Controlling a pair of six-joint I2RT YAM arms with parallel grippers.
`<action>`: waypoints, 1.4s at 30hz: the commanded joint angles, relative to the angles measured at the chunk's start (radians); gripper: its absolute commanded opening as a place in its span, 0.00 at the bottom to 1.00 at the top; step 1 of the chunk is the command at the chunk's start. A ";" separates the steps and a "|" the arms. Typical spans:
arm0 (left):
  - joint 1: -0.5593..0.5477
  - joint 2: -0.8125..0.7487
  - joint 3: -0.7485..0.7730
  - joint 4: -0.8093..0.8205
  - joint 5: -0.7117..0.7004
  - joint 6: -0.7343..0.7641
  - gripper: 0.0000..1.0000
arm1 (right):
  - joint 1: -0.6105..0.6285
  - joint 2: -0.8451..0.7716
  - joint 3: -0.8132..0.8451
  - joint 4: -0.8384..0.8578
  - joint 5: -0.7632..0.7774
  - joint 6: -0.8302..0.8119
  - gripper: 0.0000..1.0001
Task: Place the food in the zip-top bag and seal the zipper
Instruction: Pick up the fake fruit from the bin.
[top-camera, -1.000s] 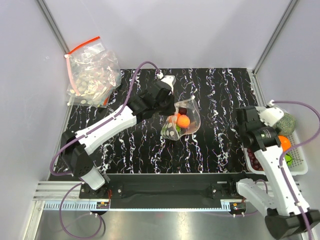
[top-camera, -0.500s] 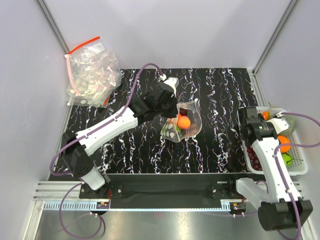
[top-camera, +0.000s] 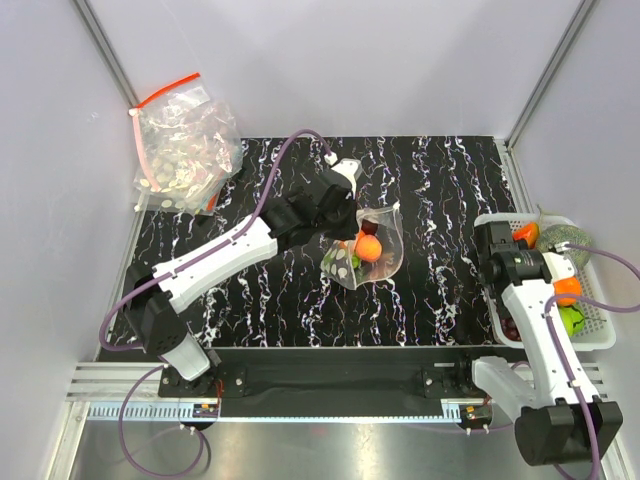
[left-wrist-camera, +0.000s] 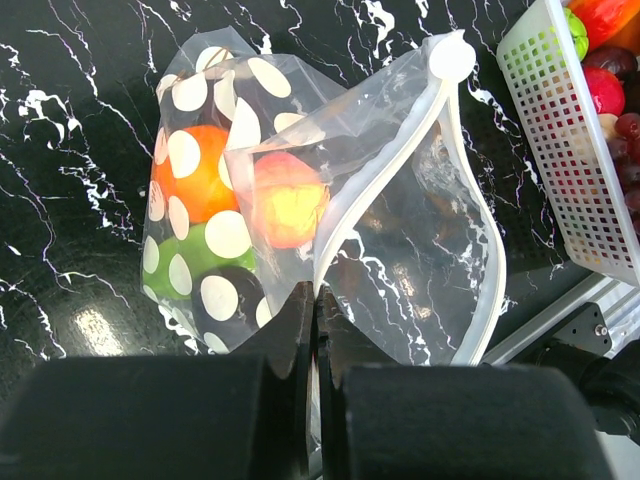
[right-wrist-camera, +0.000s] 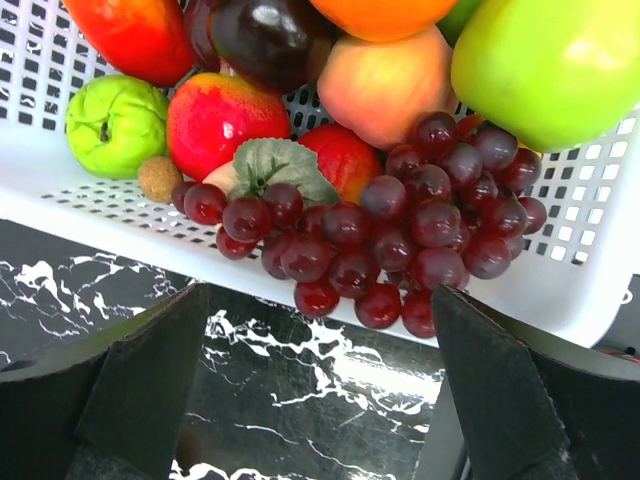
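Slightly shifted since the earlier frames, the left arm (top-camera: 220, 255) has carried its load a touch toward the right. The right arm (top-camera: 540, 310) has dropped lower over the basket.

The black tabletop (top-camera: 440, 180), veined with white like marble, fills the middle of the top view. At the right edge sits a white perforated plastic basket (right-wrist-camera: 100, 170), heaped with glossy fruit: a large smooth green apple (right-wrist-camera: 550, 60), a red apple (right-wrist-camera: 215, 110) and a bunch of round dark red grapes (right-wrist-camera: 400, 230). A heap of crinkly clear bags (top-camera: 185, 150) lies in the upper left.

The zip-top bag (left-wrist-camera: 400, 260) hangs at table centre. It is thin, wrinkled clear film with white oval spots, its mouth gaping. Inside it show an orange (left-wrist-camera: 195, 170), a yellow-red fruit (left-wrist-camera: 288, 200), a green piece (left-wrist-camera: 190, 260) and a dark one (left-wrist-camera: 225, 300).

The left gripper (left-wrist-camera: 315, 320) has its fingers pressed together on the zipper (left-wrist-camera: 385, 170), a narrow pale strip curving along the mouth. The right gripper (right-wrist-camera: 320, 295) hovers above the grapes with its dark fingers spread wide.
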 joint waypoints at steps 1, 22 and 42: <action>-0.005 -0.017 0.016 0.006 -0.017 0.018 0.00 | -0.020 0.037 0.005 0.043 0.018 0.014 1.00; -0.024 0.027 0.060 -0.022 -0.049 0.020 0.00 | -0.127 0.085 -0.067 0.080 0.033 0.066 0.39; -0.028 0.031 0.071 -0.019 -0.054 0.020 0.00 | -0.127 -0.335 -0.030 0.366 -0.159 -0.463 0.12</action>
